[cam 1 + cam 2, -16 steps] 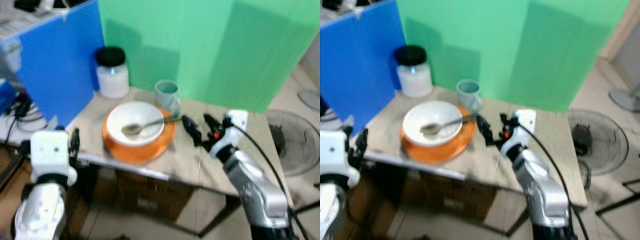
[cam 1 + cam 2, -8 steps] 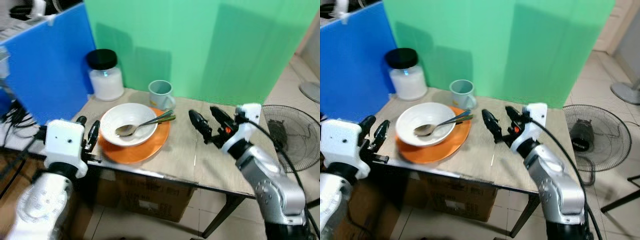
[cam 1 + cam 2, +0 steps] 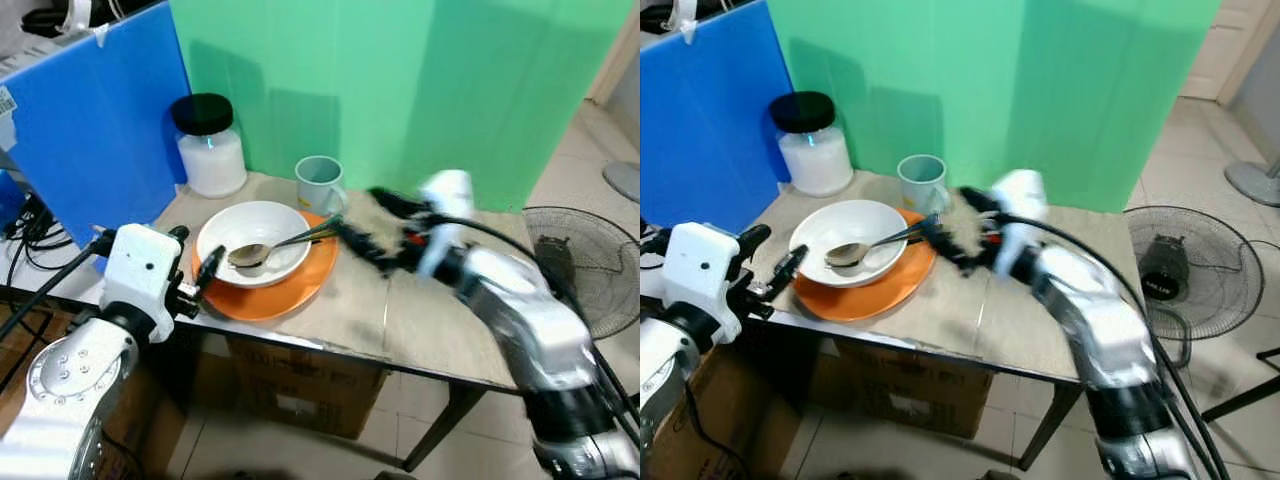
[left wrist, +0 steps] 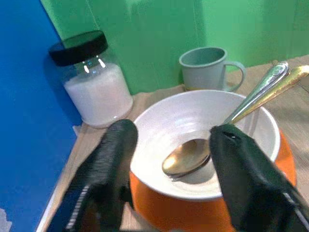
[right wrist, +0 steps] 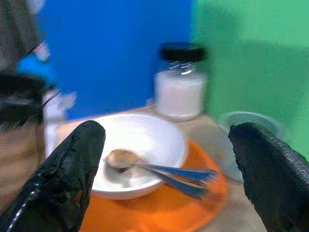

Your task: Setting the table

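Here both end effectors gape empty — left [image 3: 195, 265], right [image 3: 958, 225] — flanking the bowl [image 3: 252, 243] with spoons [image 4: 227, 123]; no legible labels.

L gripper [image 4: 169, 159] & R gripper [image 5: 169, 169]: jaws apart.

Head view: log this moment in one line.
right gripper: open, near spoon handles | left gripper: open, at plate edge | spoons: in bowl
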Available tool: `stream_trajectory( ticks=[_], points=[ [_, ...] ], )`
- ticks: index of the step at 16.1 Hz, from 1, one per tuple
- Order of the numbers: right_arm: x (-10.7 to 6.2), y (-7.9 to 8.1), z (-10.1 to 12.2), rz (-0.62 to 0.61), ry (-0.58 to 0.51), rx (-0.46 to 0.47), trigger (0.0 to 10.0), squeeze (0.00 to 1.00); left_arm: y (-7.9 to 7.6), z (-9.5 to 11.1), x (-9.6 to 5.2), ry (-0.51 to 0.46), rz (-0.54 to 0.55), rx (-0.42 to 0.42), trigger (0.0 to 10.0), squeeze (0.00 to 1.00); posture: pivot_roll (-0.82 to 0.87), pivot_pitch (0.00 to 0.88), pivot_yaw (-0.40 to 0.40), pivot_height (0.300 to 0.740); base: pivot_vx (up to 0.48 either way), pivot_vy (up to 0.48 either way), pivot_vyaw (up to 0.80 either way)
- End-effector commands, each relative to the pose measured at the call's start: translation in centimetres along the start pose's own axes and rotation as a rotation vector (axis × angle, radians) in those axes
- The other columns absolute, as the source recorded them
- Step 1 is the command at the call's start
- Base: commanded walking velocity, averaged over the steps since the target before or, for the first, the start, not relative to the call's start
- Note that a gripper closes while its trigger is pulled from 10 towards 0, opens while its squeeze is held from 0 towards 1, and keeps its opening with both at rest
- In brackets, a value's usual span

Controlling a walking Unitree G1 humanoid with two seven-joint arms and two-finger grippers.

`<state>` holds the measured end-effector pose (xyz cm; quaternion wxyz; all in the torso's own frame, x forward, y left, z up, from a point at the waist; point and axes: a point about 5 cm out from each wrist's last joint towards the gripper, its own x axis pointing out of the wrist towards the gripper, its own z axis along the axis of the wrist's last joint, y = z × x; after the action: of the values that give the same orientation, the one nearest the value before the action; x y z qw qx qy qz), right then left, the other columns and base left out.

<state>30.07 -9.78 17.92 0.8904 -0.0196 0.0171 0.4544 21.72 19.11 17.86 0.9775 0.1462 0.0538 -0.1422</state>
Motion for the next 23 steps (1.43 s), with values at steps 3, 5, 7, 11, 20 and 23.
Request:
stream_trajectory(
  ticks=[3,5,7,11,20,23],
  points=[
    [4.4,0.2,1.2,0.135,0.116,-0.042,10.0,1.0,-1.3,-0.6,-0.4,0.034,-0.115,-0.012,10.0,0.0,-0.03,0.012,0.029,0.74,0.0,0.0,0.0],
    [7.7,1.2,2.6,0.232,0.171,-0.102,10.0,1.0,-1.4,-0.7,-0.8,0.05,-0.174,0.001,10.0,0.0,-0.03,0.025,0.024,0.74,0.0,0.0,0.0],
    [9.3,2.1,2.9,0.29,0.219,-0.167,10.0,0.89,-1.6,-0.7,-1.1,0.059,-0.211,0.012,10.0,0.0,-0.03,0.031,0.022,0.74,0.0,0.0,0.0],
    [11.4,2.7,2.7,0.403,0.358,-0.41,10.0,0.0,-1.5,-0.9,-2.6,0.091,-0.249,0.017,10.0,0.0,-0.02,0.05,0.016,0.74,0.0,0.0,0.0],
    [13.8,3.1,1.3,0.333,0.54,-0.621,0.0,0.0,-1.7,-1.2,-4.0,0.135,-0.302,0.004,10.0,0.0,-0.02,0.064,0.004,0.74,0.0,0.0,0.0],
    [14.1,2.8,1.4,0.283,0.547,-0.614,0.0,0.0,-1.7,-1.2,-4.1,0.139,-0.298,-0.002,10.0,0.0,-0.02,0.064,0.003,0.74,0.0,0.0,0.0]
  ],
)
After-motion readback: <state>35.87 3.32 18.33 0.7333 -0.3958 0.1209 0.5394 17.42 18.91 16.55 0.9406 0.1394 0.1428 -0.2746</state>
